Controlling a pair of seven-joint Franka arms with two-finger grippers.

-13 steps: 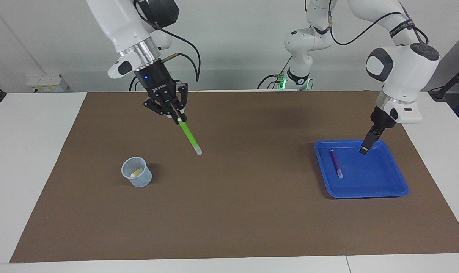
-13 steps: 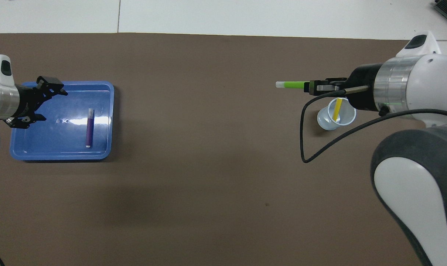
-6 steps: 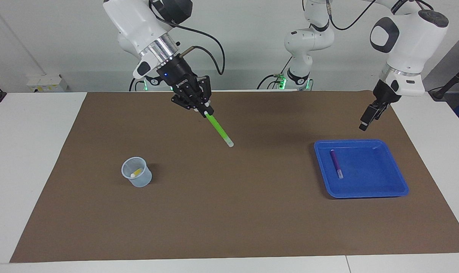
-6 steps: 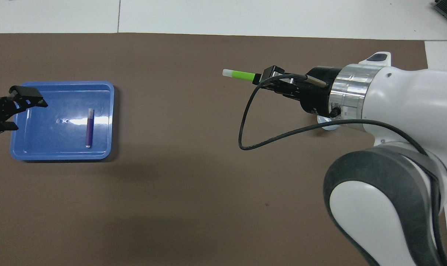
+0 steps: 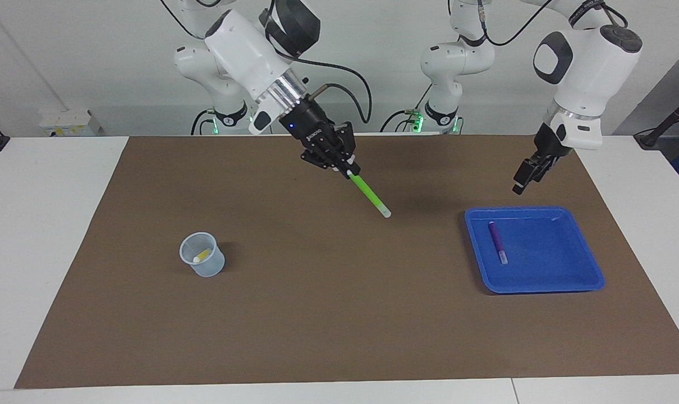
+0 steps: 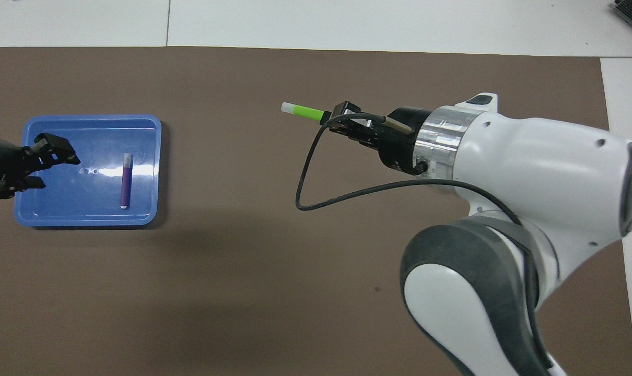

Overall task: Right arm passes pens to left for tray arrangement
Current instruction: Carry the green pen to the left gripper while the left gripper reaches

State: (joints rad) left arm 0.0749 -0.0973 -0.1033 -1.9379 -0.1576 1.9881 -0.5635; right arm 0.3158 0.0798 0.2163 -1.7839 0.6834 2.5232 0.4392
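My right gripper [image 5: 348, 168] is shut on the bright green pen [image 5: 368, 195], gripping its upper end. The pen slants down over the middle of the brown mat, pale tip lowest, and it also shows in the overhead view [image 6: 305, 111]. The purple pen [image 5: 497, 242] lies flat in the blue tray [image 5: 589, 282] at the left arm's end. My left gripper [image 5: 520, 182] hangs raised above the tray's edge, open and holding nothing. The yellow pen [image 5: 202, 256] stands in a translucent cup [image 5: 203, 264] at the right arm's end. In the overhead view the right arm hides the cup.
A brown mat [image 5: 339, 314] covers most of the white table. A black cable [image 6: 316, 172] loops from the right wrist over the mat. The tray [image 6: 86, 222] holds only the purple pen [image 6: 126, 180].
The right gripper has carried the green pen from near the cup toward the middle of the mat. The left gripper has risen a little higher above the tray's edge.
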